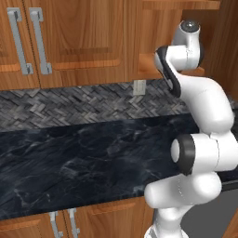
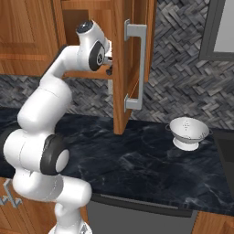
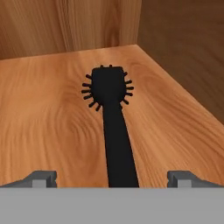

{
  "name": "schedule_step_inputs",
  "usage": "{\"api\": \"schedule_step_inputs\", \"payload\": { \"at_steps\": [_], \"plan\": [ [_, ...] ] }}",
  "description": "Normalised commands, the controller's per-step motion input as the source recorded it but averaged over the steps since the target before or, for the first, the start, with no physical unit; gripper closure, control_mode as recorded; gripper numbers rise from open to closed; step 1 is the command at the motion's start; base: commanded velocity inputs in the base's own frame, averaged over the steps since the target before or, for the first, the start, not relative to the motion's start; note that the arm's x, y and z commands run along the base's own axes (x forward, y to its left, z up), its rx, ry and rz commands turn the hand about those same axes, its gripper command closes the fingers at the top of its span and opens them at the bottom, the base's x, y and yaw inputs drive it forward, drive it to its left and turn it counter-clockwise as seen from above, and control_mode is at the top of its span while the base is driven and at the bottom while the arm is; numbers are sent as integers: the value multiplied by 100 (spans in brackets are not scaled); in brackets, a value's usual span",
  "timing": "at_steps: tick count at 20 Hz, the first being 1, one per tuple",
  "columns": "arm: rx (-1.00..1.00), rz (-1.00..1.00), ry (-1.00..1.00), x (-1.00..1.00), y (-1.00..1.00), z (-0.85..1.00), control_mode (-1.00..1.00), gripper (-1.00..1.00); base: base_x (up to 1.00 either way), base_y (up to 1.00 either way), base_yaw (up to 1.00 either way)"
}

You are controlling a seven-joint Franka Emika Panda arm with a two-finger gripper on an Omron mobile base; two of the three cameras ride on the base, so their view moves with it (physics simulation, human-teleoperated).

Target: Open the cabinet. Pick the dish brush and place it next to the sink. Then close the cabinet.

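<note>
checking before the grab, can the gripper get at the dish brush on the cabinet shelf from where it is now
Probably yes. The cabinet door stands open, and in the hand view the gripper is open with the dish brush handle running between its fingertips on the wooden shelf. Nothing lies between them.

No readable text, label, brand, number or sign stands on anything here, from twelve o'clock round to six in every view

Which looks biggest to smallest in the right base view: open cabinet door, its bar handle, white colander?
1. Cabinet door, the largest by far.
2. Bar handle, long but thin.
3. White colander, shorter than the handle but wider, so their order is unsure.
</note>
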Motion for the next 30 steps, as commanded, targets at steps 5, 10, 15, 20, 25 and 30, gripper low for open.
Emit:
{"api": "schedule_step_inputs", "payload": {
  "at_steps": [5, 10, 15, 20, 25, 30],
  "plan": [
    [0, 10, 0, 28, -26, -1, -100, -100, 0, 0, 0],
    [0, 2, 0, 10, -1, -2, -100, -100, 0, 0, 0],
    [0, 1, 1, 1, 0, -18, -100, -100, 0, 0, 0],
    [1, 1, 0, 0, 0, -35, -100, -100, 0, 0, 0],
    [3, 0, 0, 4, 2, -13, -100, 100, 0, 0, 0],
    [0, 0, 0, -1, 0, 0, -100, 100, 0, 0, 0]
  ]
}}
